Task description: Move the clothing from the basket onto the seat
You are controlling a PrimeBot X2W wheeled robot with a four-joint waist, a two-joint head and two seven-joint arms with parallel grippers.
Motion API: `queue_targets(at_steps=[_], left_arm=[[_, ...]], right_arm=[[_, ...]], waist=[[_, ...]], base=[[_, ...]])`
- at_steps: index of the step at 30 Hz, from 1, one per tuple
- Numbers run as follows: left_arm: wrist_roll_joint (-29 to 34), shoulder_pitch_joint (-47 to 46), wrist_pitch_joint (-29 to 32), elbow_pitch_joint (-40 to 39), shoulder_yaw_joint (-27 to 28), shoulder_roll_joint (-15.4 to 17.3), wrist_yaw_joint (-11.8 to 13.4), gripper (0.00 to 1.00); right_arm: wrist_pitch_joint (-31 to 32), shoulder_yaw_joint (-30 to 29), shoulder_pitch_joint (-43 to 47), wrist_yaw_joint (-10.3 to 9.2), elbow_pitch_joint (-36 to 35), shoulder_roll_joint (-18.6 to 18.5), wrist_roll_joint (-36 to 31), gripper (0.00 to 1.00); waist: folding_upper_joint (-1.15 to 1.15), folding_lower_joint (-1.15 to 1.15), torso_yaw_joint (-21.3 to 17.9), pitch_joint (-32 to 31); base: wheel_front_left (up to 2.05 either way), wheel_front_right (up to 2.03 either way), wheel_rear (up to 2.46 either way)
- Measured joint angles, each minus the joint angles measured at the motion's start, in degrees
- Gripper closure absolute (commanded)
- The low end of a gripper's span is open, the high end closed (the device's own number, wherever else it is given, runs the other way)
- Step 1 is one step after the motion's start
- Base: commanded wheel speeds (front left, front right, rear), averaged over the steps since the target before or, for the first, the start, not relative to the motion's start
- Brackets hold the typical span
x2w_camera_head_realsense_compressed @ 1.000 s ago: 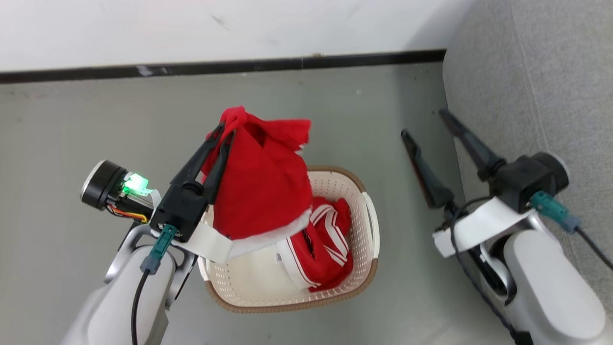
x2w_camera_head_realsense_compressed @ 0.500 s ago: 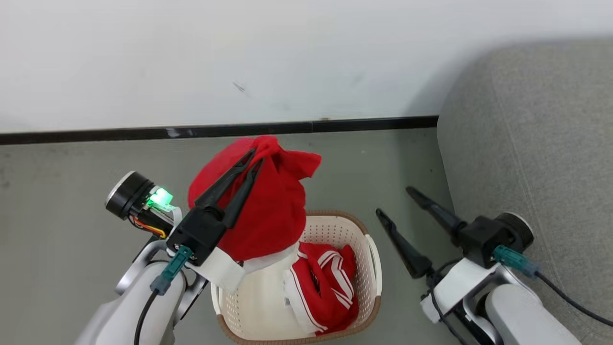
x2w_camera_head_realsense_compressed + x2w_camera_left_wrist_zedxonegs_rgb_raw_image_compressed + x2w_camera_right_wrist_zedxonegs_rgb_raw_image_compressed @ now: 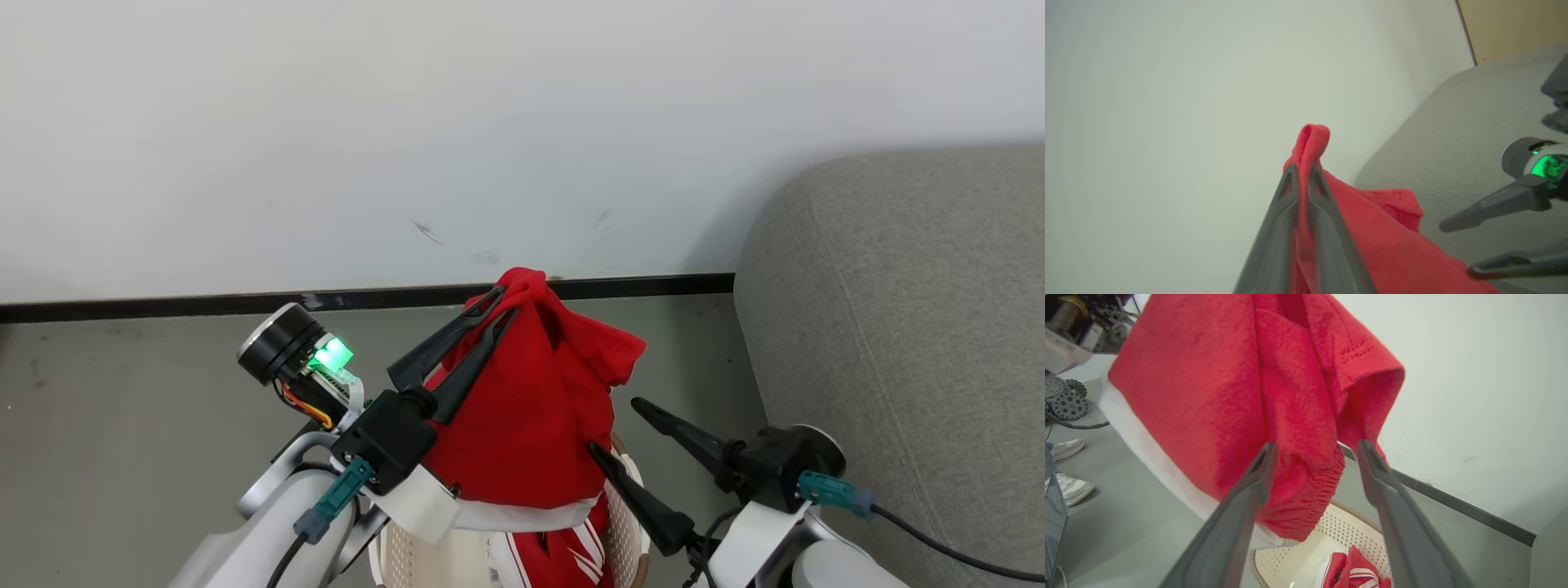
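Between our left fingers [image 3: 437,347], pinched tight on a fold, we are holding the plain red garment [image 3: 531,416] high, likely so its hem is clearing the laundry basket [image 3: 404,563] below. Our right fingers [image 3: 686,437] are standing wide and empty beside it. The striped red garment [image 3: 563,555] is lying in the basket; the grey sofa [image 3: 898,327] is waiting beyond our right fingers. We are reading no lettering.

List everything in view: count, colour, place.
Held garment: 1, red with white hem, hanging from left end effector, above basket.
Striped garment: 1, red and white, inside basket.
Basket: 1, cream with brown rim, on floor.
Sofa: 1, grey, right of basket.
Baseboard: 1, black, foot of wall.
Shoes: 2, white, on floor.
Left end effector: 1, dark, shut on held garment.
Right end effector: 1, dark, open, near held garment.
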Motion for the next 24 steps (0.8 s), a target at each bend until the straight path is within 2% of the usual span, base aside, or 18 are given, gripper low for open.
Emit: queue_targets(at_steps=[13, 23, 24], left_arm=[[-1.5, 1.1, 3.5, -4.9, -2.9, 0.0, -0.7, 1.00], [-2.2, 1.1, 6.1, -7.7, -4.9, -0.4, -1.0, 1.00], [-2.5, 1.1, 6.5, -8.0, -5.0, -0.4, -1.0, 1.00]], right_arm=[[1.5, 6.5, -2.0, 0.00, -2.0, -4.3, 7.1, 0.00], [2.0, 14.6, -7.8, 0.00, -2.8, -4.9, 10.9, 0.00], [2.0, 15.0, -8.5, 0.00, -2.8, -4.9, 11.0, 0.15]], waist=[[0.00, 0.00, 0.5, -3.9], [0.00, 0.00, 2.0, -4.3], [0.00, 0.00, 2.2, -4.2]], base=[[0.00, 0.00, 0.00], [0.00, 0.00, 0.00], [0.00, 0.00, 0.00]])
